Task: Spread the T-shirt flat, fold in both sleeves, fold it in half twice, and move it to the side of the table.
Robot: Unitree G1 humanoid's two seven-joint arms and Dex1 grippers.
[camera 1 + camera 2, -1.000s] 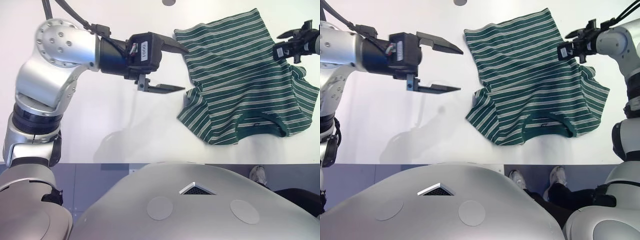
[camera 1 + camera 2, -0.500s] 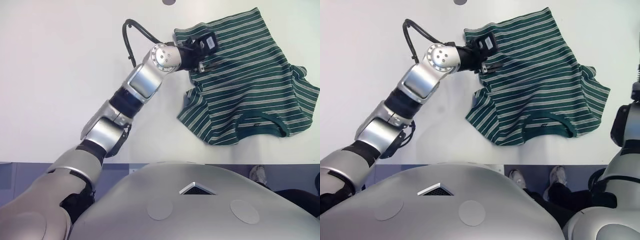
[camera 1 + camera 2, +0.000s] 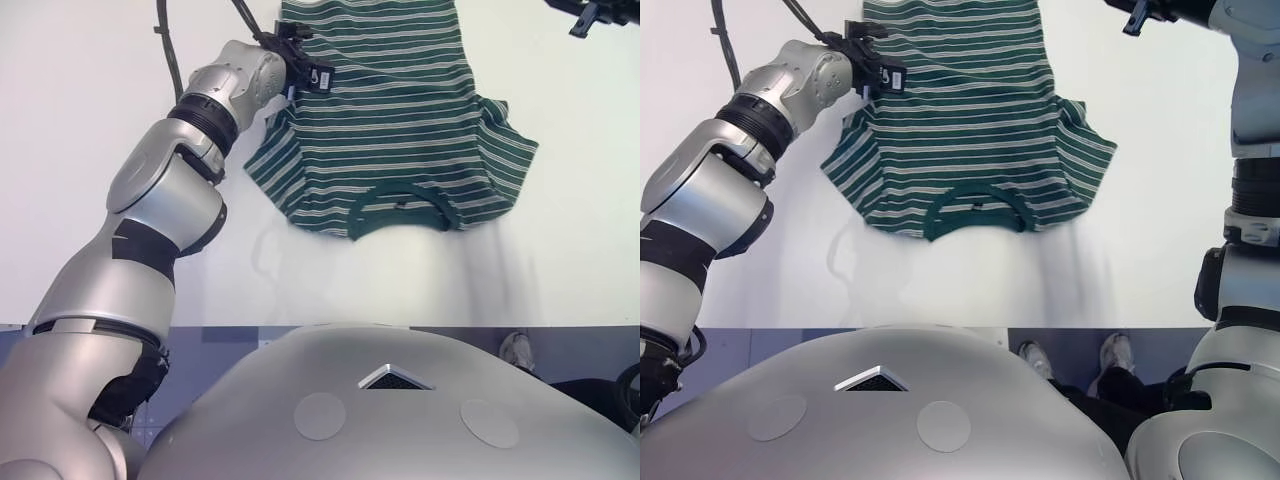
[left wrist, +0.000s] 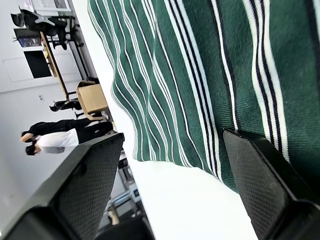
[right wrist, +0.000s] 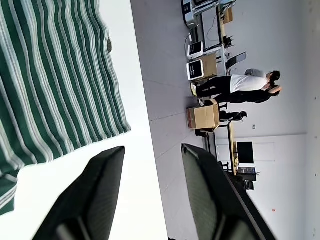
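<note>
The green T-shirt (image 3: 390, 120) with white stripes lies on the white table (image 3: 90, 180), its collar (image 3: 405, 200) toward me and both sleeves out to the sides, slightly wrinkled. My left arm stretches far forward, and my left gripper (image 3: 303, 62) sits at the shirt's left edge near the far end. In the left wrist view the left gripper (image 4: 175, 170) is open, with striped fabric lying between its fingers. My right gripper (image 3: 588, 12) hovers open beyond the shirt's far right corner, apart from the cloth, and nothing is between its fingers (image 5: 95, 200).
Bare white tabletop lies on both sides of the shirt and between the collar and the table's front edge (image 3: 560, 324). A black cable (image 3: 165, 50) loops off my left arm. Off the table's far side is a room with desks.
The shirt now lies farther left and squarer to me, with its body stretched out. My left arm has extended to its left edge. My right gripper has come back into view at the far right.
</note>
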